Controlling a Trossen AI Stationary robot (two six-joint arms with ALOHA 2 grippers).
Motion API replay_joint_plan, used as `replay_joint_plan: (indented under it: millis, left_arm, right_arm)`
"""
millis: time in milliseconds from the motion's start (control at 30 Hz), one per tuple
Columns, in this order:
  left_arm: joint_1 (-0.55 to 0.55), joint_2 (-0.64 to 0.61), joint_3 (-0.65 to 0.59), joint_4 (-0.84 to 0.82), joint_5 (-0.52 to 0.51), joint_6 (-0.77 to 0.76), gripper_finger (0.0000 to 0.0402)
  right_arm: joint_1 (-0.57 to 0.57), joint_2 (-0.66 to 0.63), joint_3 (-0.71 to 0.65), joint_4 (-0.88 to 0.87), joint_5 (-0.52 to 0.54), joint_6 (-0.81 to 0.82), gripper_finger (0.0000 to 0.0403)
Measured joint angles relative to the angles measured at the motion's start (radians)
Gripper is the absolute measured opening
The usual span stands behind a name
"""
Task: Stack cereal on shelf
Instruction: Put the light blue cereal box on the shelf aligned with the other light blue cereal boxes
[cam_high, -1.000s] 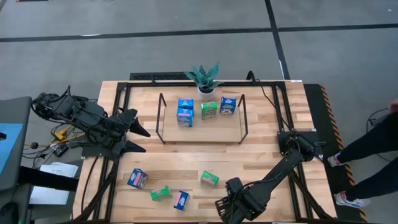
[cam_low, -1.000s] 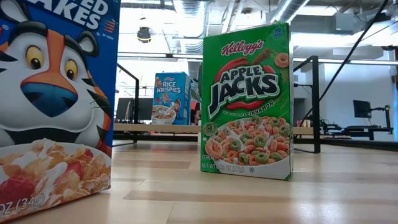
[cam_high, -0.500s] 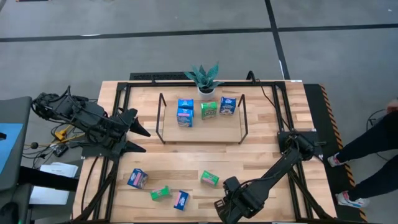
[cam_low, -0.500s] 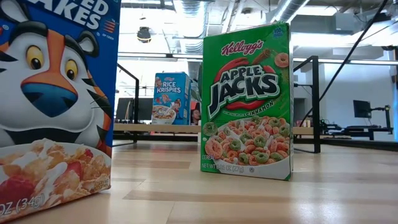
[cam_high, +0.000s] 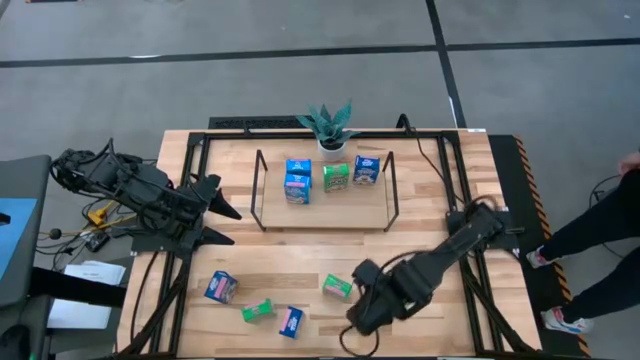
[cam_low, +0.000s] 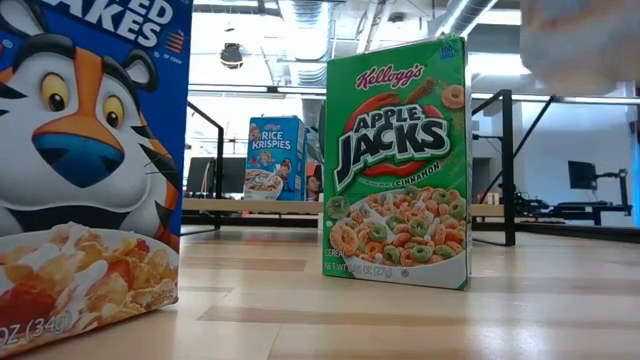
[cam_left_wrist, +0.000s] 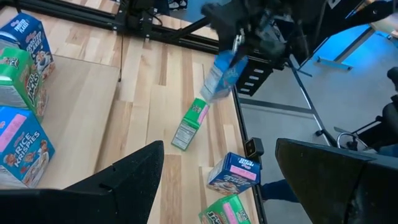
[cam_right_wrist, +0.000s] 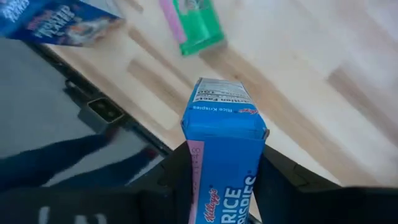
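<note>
The shelf (cam_high: 322, 208), a light board in a black wire frame, bears several small cereal boxes, blue (cam_high: 298, 181) and green (cam_high: 336, 177). More cereal lies loose on the table's near part: a blue box (cam_high: 220, 287), a green one (cam_high: 258, 311), a blue-pink one (cam_high: 291, 321) and a green one (cam_high: 337, 288). My right gripper (cam_high: 365, 306) stands above the near part, shut on a blue Rice Krispies box (cam_right_wrist: 222, 158), which also shows in the left wrist view (cam_left_wrist: 222, 74). My left gripper (cam_high: 228, 224) waits open at the table's left. My right gripper pinches the blue box between its two fingers (cam_right_wrist: 176, 171), by its opposite sides (cam_right_wrist: 194, 167) at its upper end. The fingers come from above, pointing down. The box hangs below them, slightly tilted, its lower end (cam_left_wrist: 210, 93) clear of the table.
A potted plant (cam_high: 329, 126) stands behind the shelf. Black frame rails (cam_high: 452, 190) run along the table's edges. In the low view, a large Frosted Flakes box (cam_low: 85, 160) and an Apple Jacks box (cam_low: 398, 165) stand close to the camera. A person's legs (cam_high: 600, 235) show beyond the right edge.
My right gripper has risen and moved from the near edge toward the table's middle, rolling about its own line. The blue box has gone up with it, clear of the table. A pale blur has come into the low view's top right.
</note>
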Motion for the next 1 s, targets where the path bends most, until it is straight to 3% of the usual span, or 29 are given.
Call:
replay_joint_plan:
  millis: [233,433,633,1000]
  left_arm:
    - [0.0,0.001,0.0,-0.005,-0.006,-0.002,0.03]
    - [0.0,0.001,0.0,-0.005,-0.052,-0.027,0.03]
    - [0.0,0.001,0.0,-0.004,-0.135,-0.028,0.03]
    - [0.0,0.001,0.0,-0.003,-0.21,-0.091,0.03]
  right_arm:
    - [-0.105,-0.074,-0.002,-0.004,0.075,-0.212,0.0153]
    - [-0.213,-0.117,-0.002,-0.007,0.084,-0.41,0.016]
    - [-0.33,-0.125,-0.002,0.019,0.162,-0.695,0.0154]
    - [-0.516,-0.054,-0.004,0.303,0.088,-1.239,0.0161]
